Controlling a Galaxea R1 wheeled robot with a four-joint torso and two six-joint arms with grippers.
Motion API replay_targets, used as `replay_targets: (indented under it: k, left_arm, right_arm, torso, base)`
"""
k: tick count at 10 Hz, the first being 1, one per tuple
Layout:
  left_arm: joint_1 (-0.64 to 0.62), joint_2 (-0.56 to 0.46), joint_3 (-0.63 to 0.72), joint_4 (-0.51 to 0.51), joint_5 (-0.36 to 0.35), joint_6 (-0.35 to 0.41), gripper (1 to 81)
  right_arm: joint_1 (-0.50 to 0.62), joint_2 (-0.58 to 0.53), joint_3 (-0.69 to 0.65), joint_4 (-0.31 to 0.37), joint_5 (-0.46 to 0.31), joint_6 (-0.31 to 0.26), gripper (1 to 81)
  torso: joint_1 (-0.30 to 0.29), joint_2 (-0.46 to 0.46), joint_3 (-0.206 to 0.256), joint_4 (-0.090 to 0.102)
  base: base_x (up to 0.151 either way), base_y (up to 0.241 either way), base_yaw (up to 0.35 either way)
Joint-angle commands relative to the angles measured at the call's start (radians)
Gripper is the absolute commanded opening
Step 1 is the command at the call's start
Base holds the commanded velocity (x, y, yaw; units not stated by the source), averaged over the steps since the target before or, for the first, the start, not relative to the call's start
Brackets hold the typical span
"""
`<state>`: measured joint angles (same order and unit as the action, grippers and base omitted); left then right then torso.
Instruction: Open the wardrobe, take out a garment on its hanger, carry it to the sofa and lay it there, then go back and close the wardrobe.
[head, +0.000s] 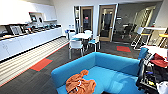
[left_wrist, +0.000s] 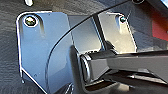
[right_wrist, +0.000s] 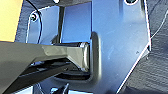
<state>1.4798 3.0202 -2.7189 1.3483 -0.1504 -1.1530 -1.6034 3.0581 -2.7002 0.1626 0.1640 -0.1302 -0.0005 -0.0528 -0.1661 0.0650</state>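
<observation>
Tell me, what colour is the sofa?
Bright blue sofa, seen best in the head view.

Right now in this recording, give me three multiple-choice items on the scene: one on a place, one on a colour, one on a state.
1. Where does the orange hoodie lie?
A. on the blue sofa's seat
B. on the white round table
C. on the kitchen counter

2. What colour are the floor patches set in the dark carpet?
A. green
B. red-orange
C. yellow

3. How does the hoodie lie?
A. hung up straight
B. folded in a neat square
C. crumpled in a heap

Key: 1 A, it rests on the sofa cushion; 2 B, both patches show red-orange; 3 C, the cloth is bunched, with a bit of white hanger showing.
</observation>
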Motion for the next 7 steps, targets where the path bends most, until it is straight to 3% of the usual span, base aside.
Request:
replay_targets:
  k: [1,7]
  left_arm:
    - [-0.035,-0.001,0.001,0.009,0.035,-0.001,81.1]
    - [-0.035,0.0,0.001,0.011,0.034,0.001,81.1]
  right_arm:
    - [0.022,0.006,0.002,-0.001,-0.06,-0.002,81.1]
    - [0.022,0.006,0.002,-0.001,-0.06,-0.002,81.1]
  torso:
    - [0.001,0.0,0.0,0.0]
    - [0.001,-0.001,0.0,0.0]
  base:
    - [-0.105,0.0,0.0]
    - [0.0,0.0,0.0]
